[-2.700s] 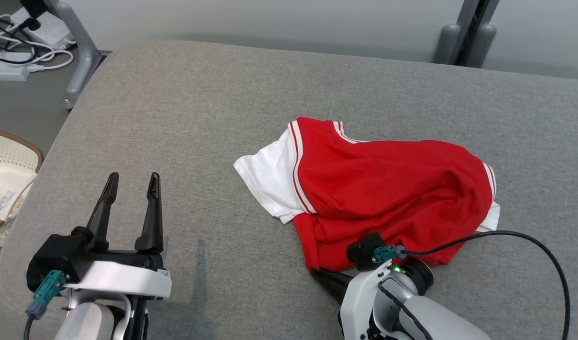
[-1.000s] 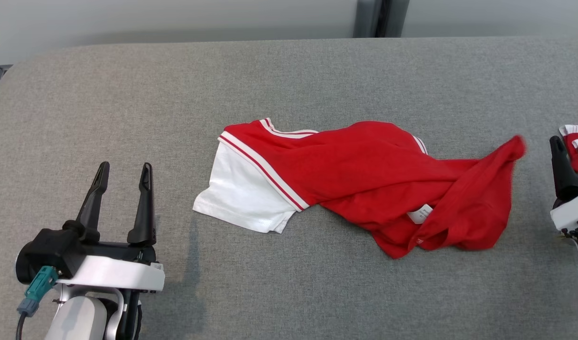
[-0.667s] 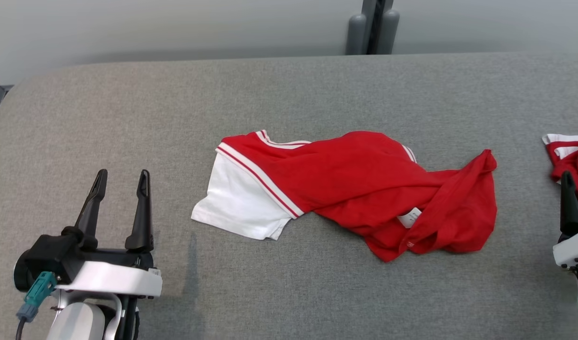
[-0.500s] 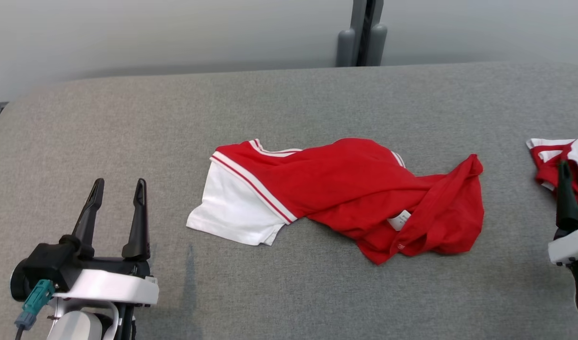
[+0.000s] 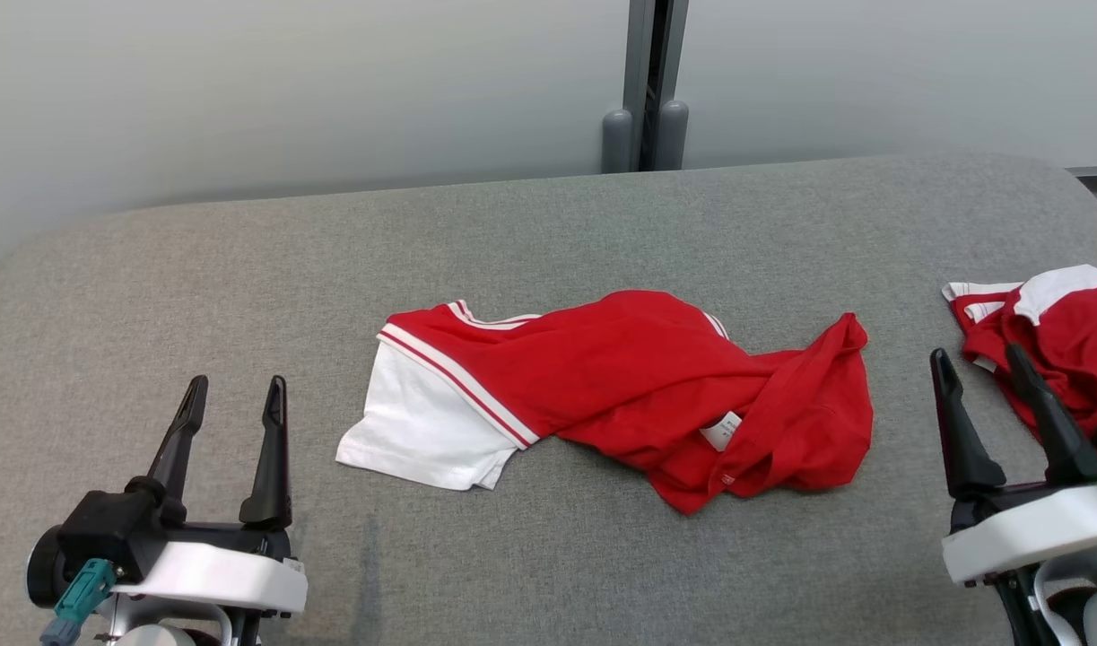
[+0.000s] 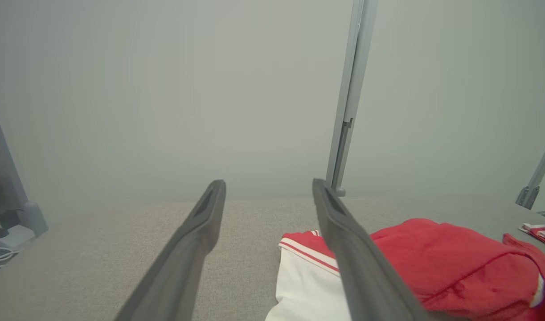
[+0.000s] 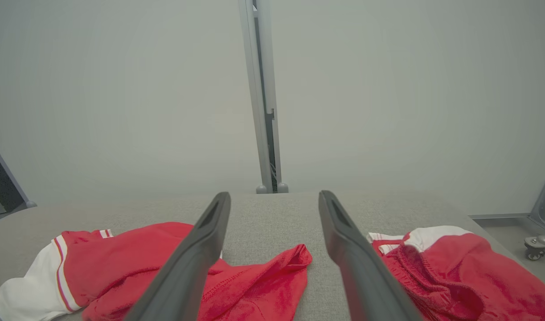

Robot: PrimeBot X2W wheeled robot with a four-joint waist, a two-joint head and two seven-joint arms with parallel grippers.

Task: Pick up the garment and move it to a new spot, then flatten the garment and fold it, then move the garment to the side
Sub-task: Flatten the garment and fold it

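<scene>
Shirt of crumpled red knit [image 5: 638,377], one white stripe-edged sleeve, lies twisted at the middle of the grey woven-cloth desk [image 5: 512,224]; a similar rumpled bundle [image 5: 1055,336] sits by its right edge. Left hand [image 5: 237,386] and right hand [image 5: 976,354] stand with fingers apart, empty.

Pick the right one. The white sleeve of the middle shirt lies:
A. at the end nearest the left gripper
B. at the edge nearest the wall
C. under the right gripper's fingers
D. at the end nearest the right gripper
A: in the head view the shirt has its white sleeve at the end facing the left gripper, apart from it.
</scene>
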